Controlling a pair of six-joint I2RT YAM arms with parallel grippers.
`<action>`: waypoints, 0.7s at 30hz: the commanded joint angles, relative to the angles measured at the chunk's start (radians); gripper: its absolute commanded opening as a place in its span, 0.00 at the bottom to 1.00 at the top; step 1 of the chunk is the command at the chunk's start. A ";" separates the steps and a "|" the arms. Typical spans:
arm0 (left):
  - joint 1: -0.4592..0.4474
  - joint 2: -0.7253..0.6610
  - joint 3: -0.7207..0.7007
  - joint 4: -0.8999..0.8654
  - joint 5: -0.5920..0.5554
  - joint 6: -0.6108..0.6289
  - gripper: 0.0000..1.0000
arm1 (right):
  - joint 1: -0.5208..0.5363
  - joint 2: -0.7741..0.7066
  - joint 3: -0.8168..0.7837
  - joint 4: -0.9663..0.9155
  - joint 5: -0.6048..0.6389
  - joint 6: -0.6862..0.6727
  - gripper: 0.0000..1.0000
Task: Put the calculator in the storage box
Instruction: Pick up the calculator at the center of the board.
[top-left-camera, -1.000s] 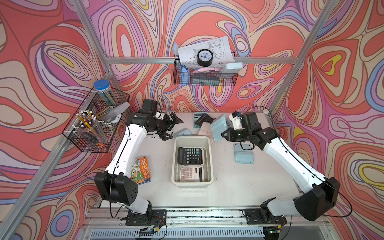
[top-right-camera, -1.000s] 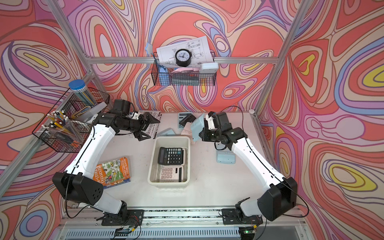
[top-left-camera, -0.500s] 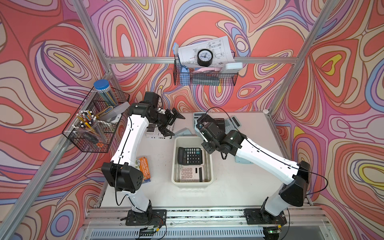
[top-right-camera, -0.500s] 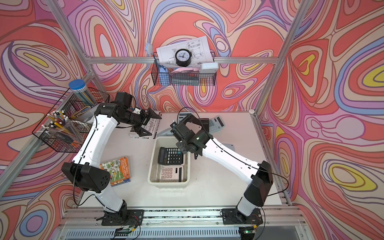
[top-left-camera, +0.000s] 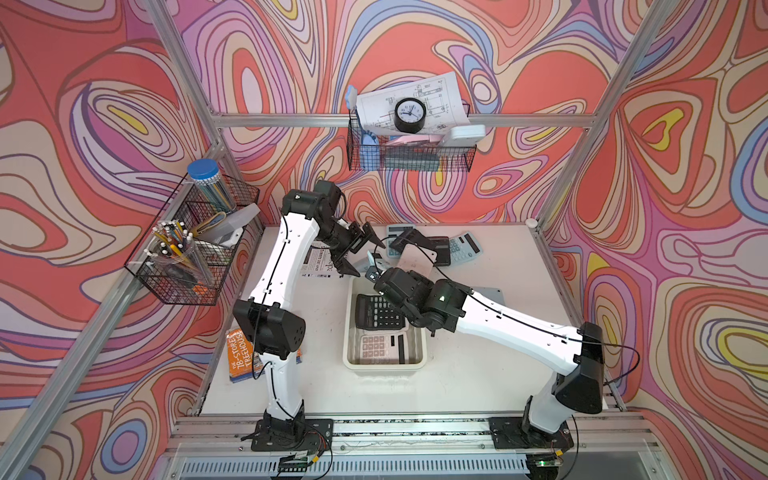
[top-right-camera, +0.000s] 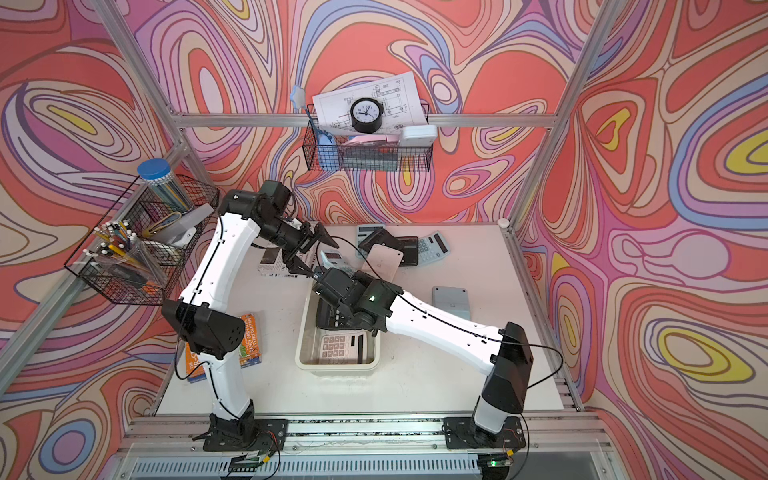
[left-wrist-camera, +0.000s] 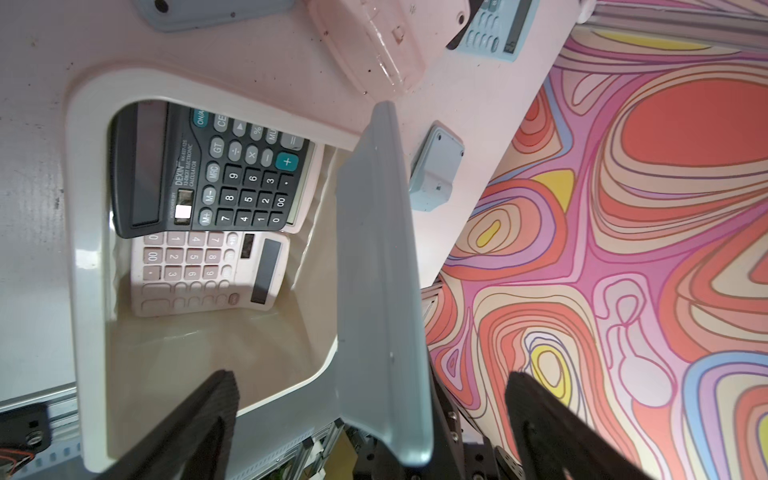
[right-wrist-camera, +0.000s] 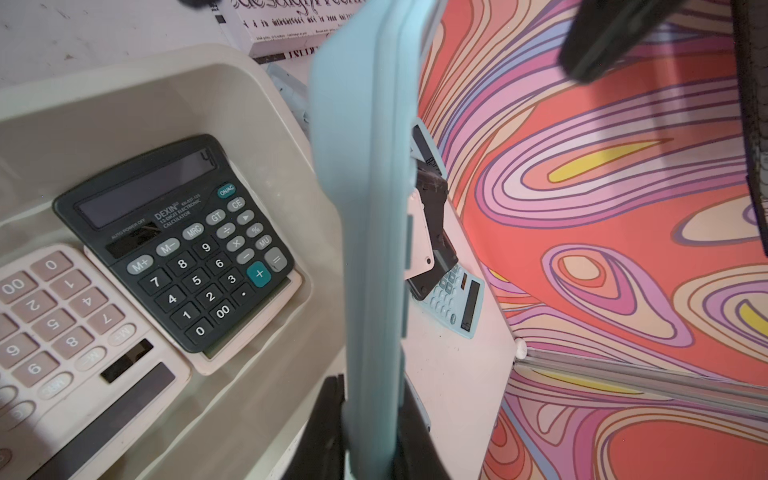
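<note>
Right wrist view: the right gripper (right-wrist-camera: 374, 399) is clamped on one end of a pale blue calculator (right-wrist-camera: 365, 208), which stands edge-on in the air just beside the box (right-wrist-camera: 83, 87); in a top view it hangs at about 11 o'clock of the box rim, not yet inside.

A black calculator (right-wrist-camera: 178, 249) lies flat in the 12 o'clock half of the box, overlapping a pink one (right-wrist-camera: 62, 324) toward 6 o'clock; together they cover much of the floor.

The left gripper (left-wrist-camera: 370, 376) has its jaws wide apart and holds nothing; in the left wrist view the calculator shows between its fingers, touching neither as far as I can tell.

To finish well, I judge:
- carry the calculator toward 5 o'clock until it is over the middle of the box;
- tip it from edge-on to flat;
- lower it close onto the black calculator before letting go, since a drop from height might bounce it off the rim;
- the left arm would best draw off toward 10 o'clock first, lest a finger catch it.
</note>
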 joint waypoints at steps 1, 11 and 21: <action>-0.008 0.030 0.059 -0.144 -0.037 0.084 0.74 | 0.022 0.000 0.018 0.053 0.059 -0.028 0.00; -0.009 0.049 0.073 -0.128 -0.014 0.076 0.19 | 0.043 0.006 0.016 0.070 0.060 -0.029 0.00; -0.007 0.040 0.073 -0.074 -0.003 0.033 0.00 | 0.045 -0.005 0.016 0.055 0.052 0.019 0.13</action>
